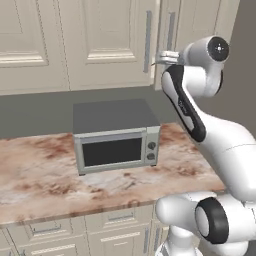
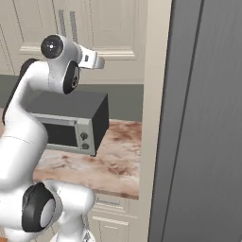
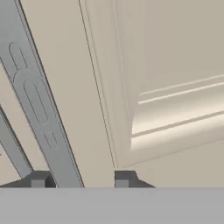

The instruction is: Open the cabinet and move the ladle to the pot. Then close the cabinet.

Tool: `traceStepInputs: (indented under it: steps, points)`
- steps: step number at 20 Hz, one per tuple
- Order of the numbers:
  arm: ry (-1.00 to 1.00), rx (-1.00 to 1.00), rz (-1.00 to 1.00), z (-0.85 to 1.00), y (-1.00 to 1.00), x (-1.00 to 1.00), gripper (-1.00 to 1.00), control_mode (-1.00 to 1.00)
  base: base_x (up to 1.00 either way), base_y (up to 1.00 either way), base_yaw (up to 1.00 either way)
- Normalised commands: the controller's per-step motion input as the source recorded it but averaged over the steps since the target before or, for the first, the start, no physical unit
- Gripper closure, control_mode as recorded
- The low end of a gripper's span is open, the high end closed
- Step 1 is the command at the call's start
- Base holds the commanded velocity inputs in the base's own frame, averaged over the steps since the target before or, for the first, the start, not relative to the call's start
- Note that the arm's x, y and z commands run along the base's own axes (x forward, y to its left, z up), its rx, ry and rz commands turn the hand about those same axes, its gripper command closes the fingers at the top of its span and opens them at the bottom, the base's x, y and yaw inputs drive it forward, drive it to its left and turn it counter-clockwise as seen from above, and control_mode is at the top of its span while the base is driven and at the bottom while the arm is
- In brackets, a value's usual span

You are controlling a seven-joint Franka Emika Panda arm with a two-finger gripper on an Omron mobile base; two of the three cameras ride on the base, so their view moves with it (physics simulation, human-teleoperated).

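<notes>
Hand view is being cut off at its lower edge, so the fingertips are being shown as stubs. The gripper is being held partly open, its jaws standing either side of the handle of the shut cabinet; contact cannot be told. The handle's long axis is being kept vertical in the left base view, above the microwave.
</notes>
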Motion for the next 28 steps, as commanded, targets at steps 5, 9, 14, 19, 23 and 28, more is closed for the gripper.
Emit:
traceStepInputs:
  steps: [5,9,14,19,23,28]
  points:
    - [0.00,0.27,-0.13,0.18,-0.97,-0.94,1.00,-1.00,0.00,0.00,0.00]
    - [-0.06,0.21,-0.19,0.00,-1.00,-0.97,1.00,-1.00,0.00,0.00,0.00]
    - [-0.19,0.09,-0.19,0.01,-0.95,-0.96,1.00,-1.00,0.00,0.00,0.00]
    - [-0.22,0.05,-0.23,0.03,-1.00,-0.71,1.00,-1.00,0.00,0.00,0.00]
    - [-0.40,-0.08,-0.25,0.42,-0.18,-0.76,1.00,-1.00,0.00,0.00,0.00]
    - [-0.35,-0.21,-0.24,0.55,0.48,-0.73,1.00,-1.00,0.00,0.00,0.00]
